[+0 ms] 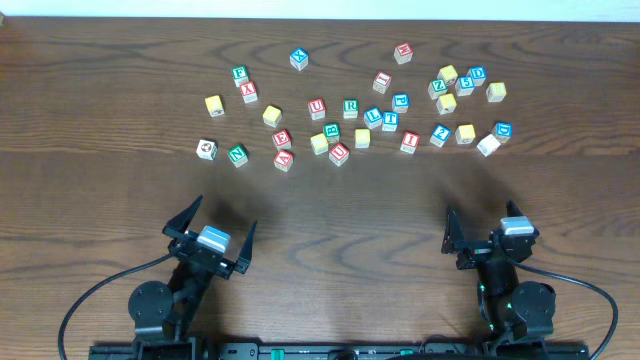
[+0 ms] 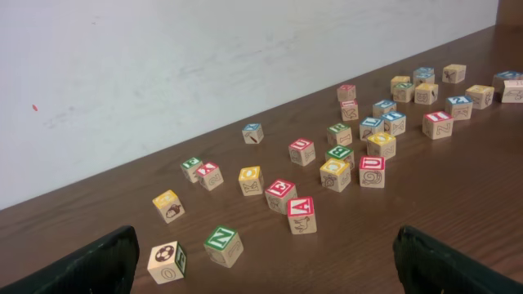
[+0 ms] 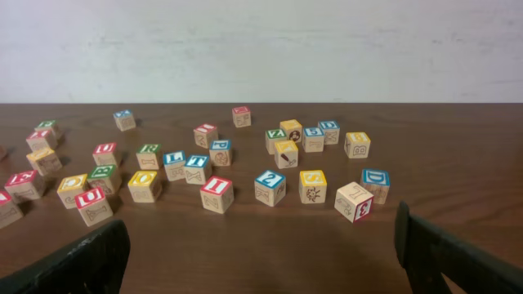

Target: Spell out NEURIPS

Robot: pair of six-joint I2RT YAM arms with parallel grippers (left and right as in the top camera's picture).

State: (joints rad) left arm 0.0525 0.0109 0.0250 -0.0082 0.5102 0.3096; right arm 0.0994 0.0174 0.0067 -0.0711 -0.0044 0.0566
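Lettered cubes lie scattered across the far half of the table. I pick out a green N (image 1: pixel 237 154) (image 2: pixel 222 243), a red E (image 1: pixel 282 139) (image 2: pixel 280 193), two red U cubes (image 1: pixel 316 108) (image 1: pixel 339 152), a green R (image 1: pixel 350 107) (image 3: pixel 148 155), a red I (image 1: pixel 409 141) (image 3: pixel 217 193), a blue P (image 3: pixel 219 151) and a yellow S (image 3: pixel 312 185). My left gripper (image 1: pixel 224 216) (image 2: pixel 261 265) hovers open near the front edge, short of the N. The right gripper (image 1: pixel 484 222) (image 3: pixel 261 257) is open too, short of the I and S. Neither holds anything.
Other cubes sit among them: a soccer-ball cube (image 2: pixel 167 261) beside the N, a red A (image 2: pixel 301 214), a blue 2 (image 3: pixel 270 186), a blue D (image 3: pixel 375 184), a cube with a red 3 (image 3: pixel 354 201). A pale wall (image 3: pixel 261 49) stands behind the table.
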